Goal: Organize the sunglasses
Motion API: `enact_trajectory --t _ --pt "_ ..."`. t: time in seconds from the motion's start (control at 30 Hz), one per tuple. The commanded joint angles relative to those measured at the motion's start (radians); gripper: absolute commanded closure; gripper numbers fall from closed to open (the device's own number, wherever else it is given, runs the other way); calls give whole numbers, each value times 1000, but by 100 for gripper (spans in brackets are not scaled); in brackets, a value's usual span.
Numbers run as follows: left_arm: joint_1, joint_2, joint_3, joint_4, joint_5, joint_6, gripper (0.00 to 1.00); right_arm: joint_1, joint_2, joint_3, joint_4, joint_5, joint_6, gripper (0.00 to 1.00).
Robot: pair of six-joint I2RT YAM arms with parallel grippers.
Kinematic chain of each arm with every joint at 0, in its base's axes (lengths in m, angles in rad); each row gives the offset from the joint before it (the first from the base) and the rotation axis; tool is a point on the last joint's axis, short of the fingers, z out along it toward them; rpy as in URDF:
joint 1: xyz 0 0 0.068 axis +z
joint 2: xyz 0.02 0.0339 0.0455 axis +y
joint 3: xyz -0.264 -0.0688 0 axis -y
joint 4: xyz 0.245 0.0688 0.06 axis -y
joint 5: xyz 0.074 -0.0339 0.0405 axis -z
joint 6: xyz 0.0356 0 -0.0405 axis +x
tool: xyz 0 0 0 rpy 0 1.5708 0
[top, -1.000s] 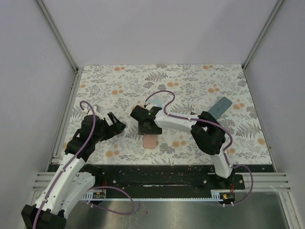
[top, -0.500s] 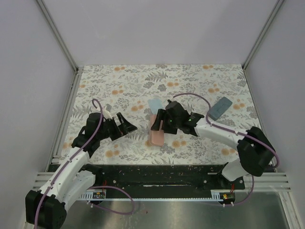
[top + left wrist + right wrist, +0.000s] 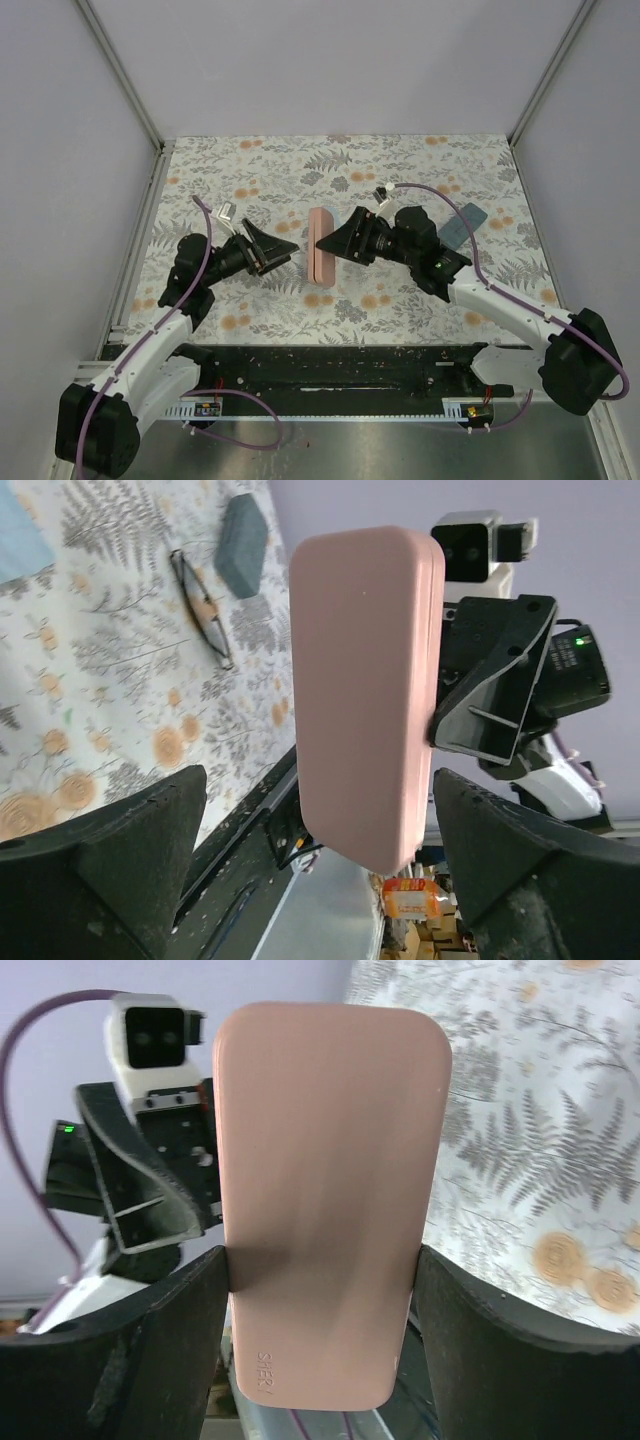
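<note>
My right gripper (image 3: 325, 1290) is shut on a pink oblong case (image 3: 330, 1180), both fingers pressed on its long sides. It holds the case (image 3: 321, 258) up off the floral table, standing on edge. My left gripper (image 3: 283, 252) is open and points at the case from the left, a small gap away. In the left wrist view the case (image 3: 365, 690) fills the space ahead of the open left gripper (image 3: 315, 810), touching neither finger. One pair of sunglasses (image 3: 204, 608) with a thin dark frame lies folded on the table beyond; under the right arm, it is hidden from above.
A blue-grey case (image 3: 466, 221) lies at the right of the table (image 3: 250, 180), partly behind my right arm; it (image 3: 240, 546) shows past the sunglasses. A light blue cloth (image 3: 18, 535) sits at that view's corner. A black rail (image 3: 330, 365) runs along the near edge.
My right arm has lifted the pink case off the table and swung it up on edge. The left gripper has moved right toward it.
</note>
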Motion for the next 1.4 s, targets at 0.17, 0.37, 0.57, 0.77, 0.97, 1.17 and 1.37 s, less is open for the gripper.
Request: enact_trajectory --t 0.17,0.37,0.57,0.77,0.97,1.17,1.37 --pt "-63 35 102 226 31 -121 1 -13 -13 -16 322 -153 184 59" --pt "-100 66 97 287 23 -150 2 -14 0 -25 377 -168 229 59" --pt "-104 78 83 324 28 -167 20 -13 11 -39 433 -180 270 60" --pt "-106 84 76 327 28 -164 24 -14 20 -36 428 -186 275 61" --pt "-109 102 76 326 25 -152 31 -14 33 -39 445 -194 287 59" --pt "-123 116 102 264 12 -109 37 -13 50 -30 440 -209 284 46" --pt "-137 125 119 232 2 -82 40 -14 53 -31 440 -213 284 39"
